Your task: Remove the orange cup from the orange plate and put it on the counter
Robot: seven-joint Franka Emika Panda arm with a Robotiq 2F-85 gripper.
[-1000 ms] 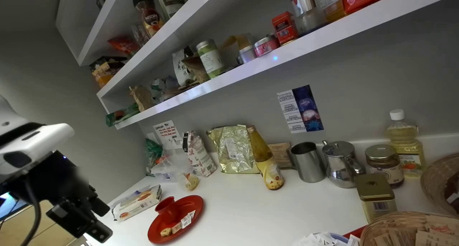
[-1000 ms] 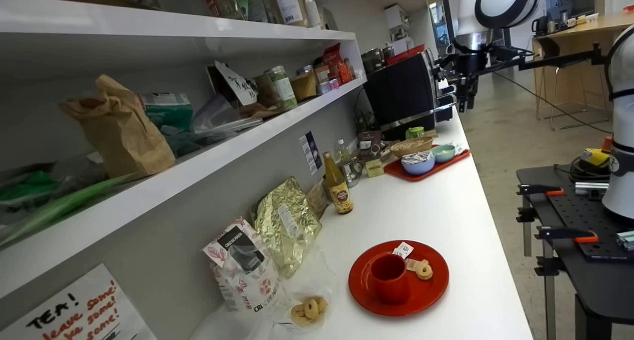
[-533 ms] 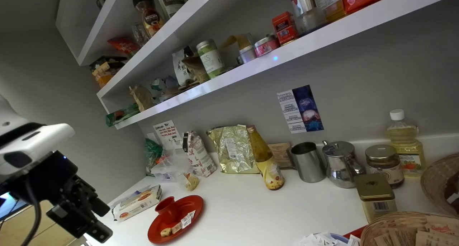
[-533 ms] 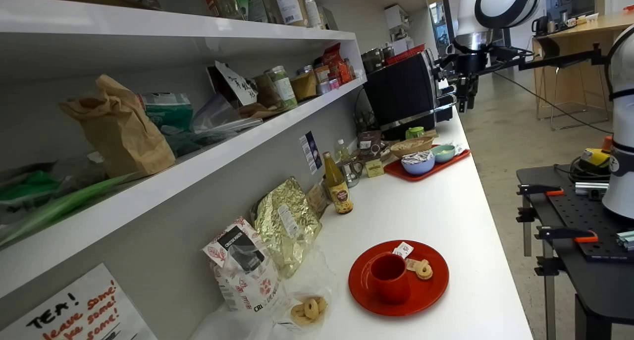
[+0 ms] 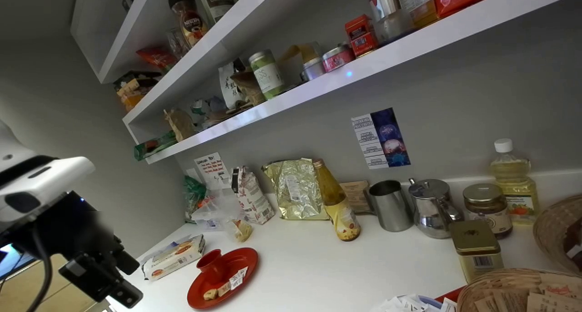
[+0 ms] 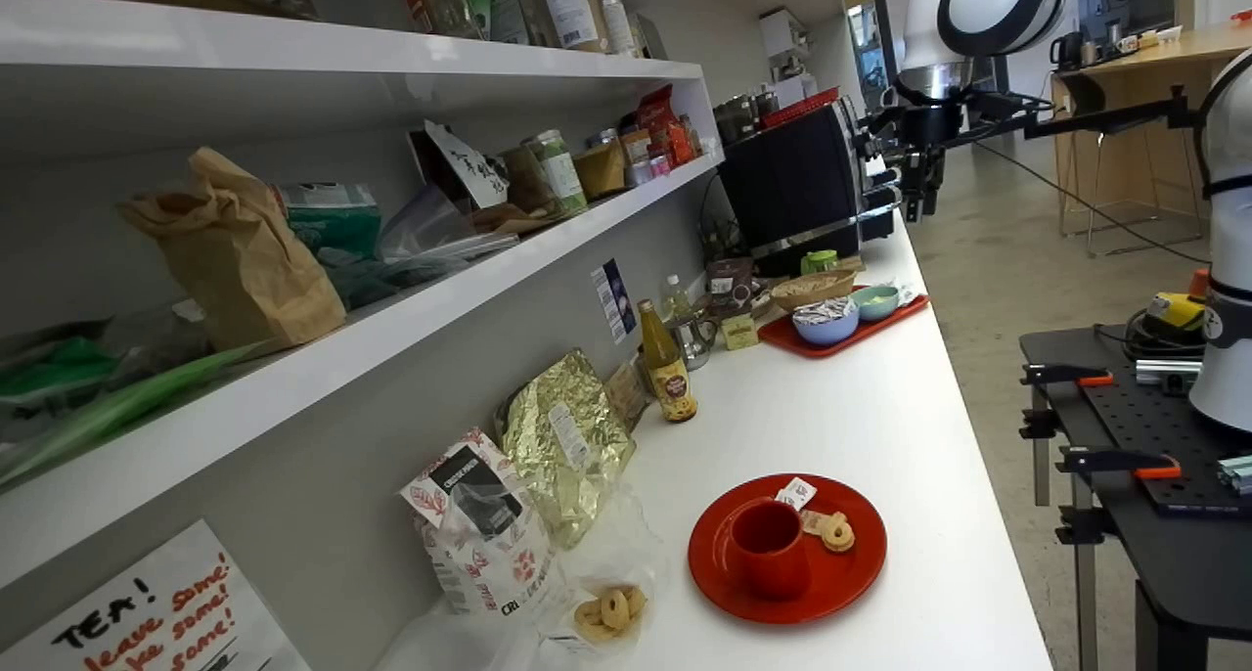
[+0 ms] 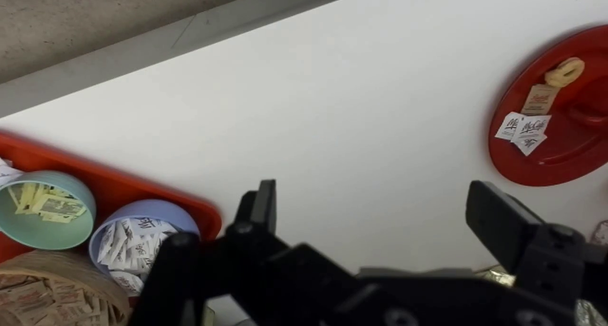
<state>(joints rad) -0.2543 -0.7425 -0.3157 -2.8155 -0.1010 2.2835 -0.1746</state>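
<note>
Two black fingers of the claw stand spread wide in the wrist view, and the gap between them frames bare white worktop. In an exterior view the claw hangs well apart from the plate, farther along the worktop than it; there the fingers run together into one dark shape, and their spacing cannot be told. A blurred patch covers part of the black housing behind the fingers in an exterior view. Upright on the plate stands the cup, its mouth uppermost; sharing the plate with it are a ring-shaped biscuit and paper sachets. Cup and plate are so alike in glossy red that the cup's foot is hard to make out. In the wrist view the frame cuts off the plate, and whether the red bulge at that edge belongs to the cup cannot be told. Well away from the plate, the red tray is partly covered by what it bears and cut off by the frame; the blue bowl on it is partly hidden behind the claw. The woven basket, on that same side of the plate, is cut off too, the print on its packets mostly blurred.
</note>
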